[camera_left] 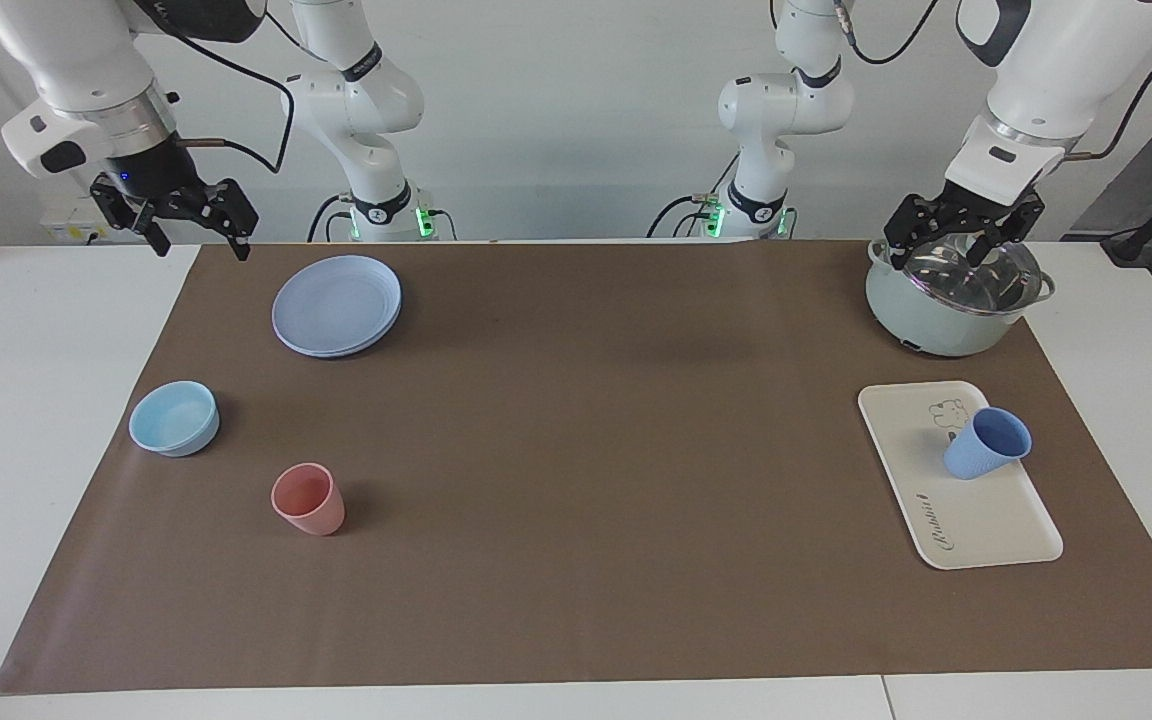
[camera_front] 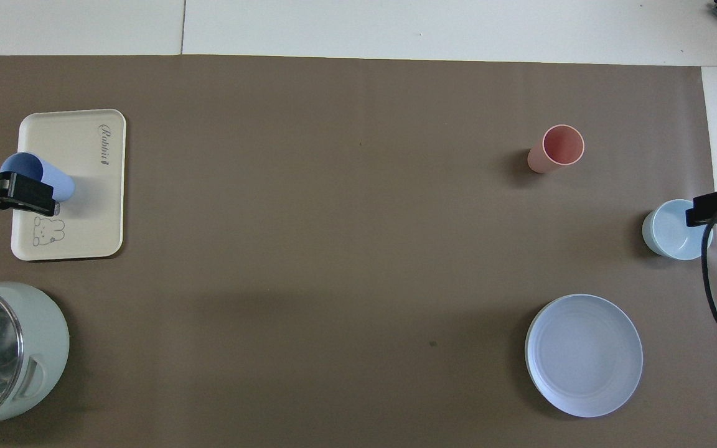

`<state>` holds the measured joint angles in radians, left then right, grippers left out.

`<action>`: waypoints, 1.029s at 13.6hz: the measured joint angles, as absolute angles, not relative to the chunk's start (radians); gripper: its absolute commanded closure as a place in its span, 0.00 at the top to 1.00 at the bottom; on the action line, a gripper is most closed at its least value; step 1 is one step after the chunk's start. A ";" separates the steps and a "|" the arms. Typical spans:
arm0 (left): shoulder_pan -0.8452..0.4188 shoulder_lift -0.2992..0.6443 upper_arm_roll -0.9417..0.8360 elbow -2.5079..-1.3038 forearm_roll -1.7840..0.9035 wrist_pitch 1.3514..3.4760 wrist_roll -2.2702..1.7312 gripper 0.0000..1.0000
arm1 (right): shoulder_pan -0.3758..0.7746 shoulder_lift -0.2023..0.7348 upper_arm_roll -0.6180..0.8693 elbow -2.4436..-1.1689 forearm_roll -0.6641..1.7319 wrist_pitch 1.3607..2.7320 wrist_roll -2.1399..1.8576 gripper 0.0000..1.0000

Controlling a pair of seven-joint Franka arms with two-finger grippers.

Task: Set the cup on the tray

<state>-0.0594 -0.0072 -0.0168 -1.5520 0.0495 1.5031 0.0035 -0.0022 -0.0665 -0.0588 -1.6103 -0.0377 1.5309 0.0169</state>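
1. The cup (camera_left: pixel 986 443) is a small periwinkle-blue tumbler, tapered, no handle, with a faintly textured lower wall. It stands upright on the tray (camera_left: pixel 976 520), mouth up, beside the bear drawing and near the tray's middle.
2. The tray is a flat cream-white rectangle with rounded corners and cursive script at the end farther from the robots. It lies at the left arm's end of the table.
3. The left gripper (camera_left: pixel 958 236) hangs in the air, well clear of the cup, fingers apart and holding nothing.
4. The pot is pale green with a glass lid and sits nearer to the robots than the tray.
5. Over at the right arm's end, the right gripper (camera_left: pixel 186 215) hangs above the mat's edge, fingers spread and holding nothing. That arm moves slowly.
6. A round blue plate (camera_left: pixel 337 304) lies near that gripper. The light-blue bowl (camera_left: pixel 174 418) is farther from the robots, and the pink cup (camera_left: pixel 308 498) is farther still.
7. A brown mat (camera_left: pixel 576 480) covers most of the white table (camera_left: pixel 36 400). A plain white wall rises above the arm bases.
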 measured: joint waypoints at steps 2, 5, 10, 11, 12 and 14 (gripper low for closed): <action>-0.057 -0.016 -0.015 -1.571 0.036 1.513 0.002 1.00 | -0.002 -0.067 -0.047 -1.610 -0.029 1.531 0.031 1.00; -0.050 -0.017 -0.007 -1.577 0.006 1.555 -0.002 1.00 | -0.002 -0.067 -0.046 -1.611 -0.027 1.531 0.031 1.00; -0.044 -0.017 -0.002 -1.578 0.004 1.568 -0.002 1.00 | -0.002 -0.067 -0.046 -1.612 -0.027 1.531 0.031 1.00; -0.044 -0.017 -0.002 -1.578 0.004 1.571 -0.002 1.00 | -0.002 -0.066 -0.046 -1.613 -0.027 1.531 0.031 1.00; -0.044 -0.017 -0.002 -1.578 0.004 1.573 -0.002 1.00 | -0.002 -0.066 -0.046 -1.613 -0.027 1.531 0.031 1.00; -0.044 -0.017 -0.002 -1.578 0.004 1.573 -0.002 1.00 | -0.002 -0.066 -0.046 -1.614 -0.026 1.531 0.031 1.00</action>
<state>-0.0441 -0.0174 -0.0019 -1.5782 0.0041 1.5733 -0.0024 -0.0018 -0.0665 -0.0458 -1.6144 -0.0260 1.5309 0.0312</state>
